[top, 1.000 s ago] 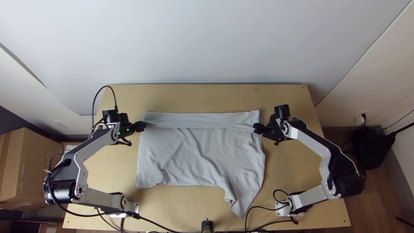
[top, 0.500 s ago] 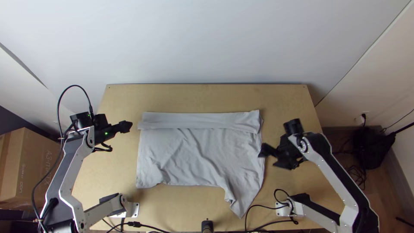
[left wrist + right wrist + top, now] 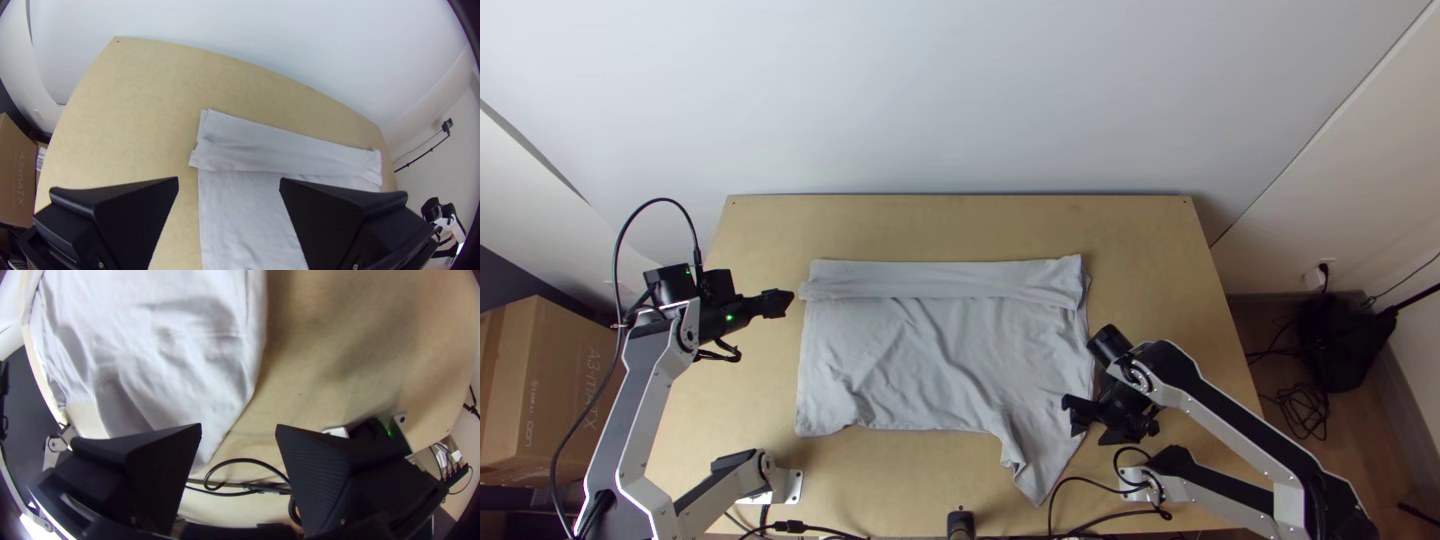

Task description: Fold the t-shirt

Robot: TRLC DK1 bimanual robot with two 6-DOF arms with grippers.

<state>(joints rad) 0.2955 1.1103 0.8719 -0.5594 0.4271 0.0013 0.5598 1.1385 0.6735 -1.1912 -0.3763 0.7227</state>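
Note:
My left gripper (image 3: 778, 303) is over the table just off the shirt's left edge, and my right gripper (image 3: 1072, 414) is over the shirt's lower right part. The light grey t-shirt (image 3: 930, 350) lies spread with a folded band (image 3: 940, 279) along its far edge; one corner (image 3: 1042, 470) points toward the table's near edge. In the left wrist view, the left gripper (image 3: 229, 182) is open, with the folded band (image 3: 280, 150) beyond it. The right gripper (image 3: 239, 429) in the right wrist view is open too, holding nothing, the shirt (image 3: 165, 360) partly under one finger.
Bare wood of the table (image 3: 930, 228) runs beyond the shirt and along both sides. Black cables (image 3: 1080, 482) curl at the near edge beside the shirt's corner. A cardboard box (image 3: 555, 390) stands left of the table, and a black bag (image 3: 1345, 340) right of it.
Both grippers have left the ends of the folded band: the left moved off to the left, then slightly back, the right came nearer along the shirt's right side. The shirt lies almost unchanged.

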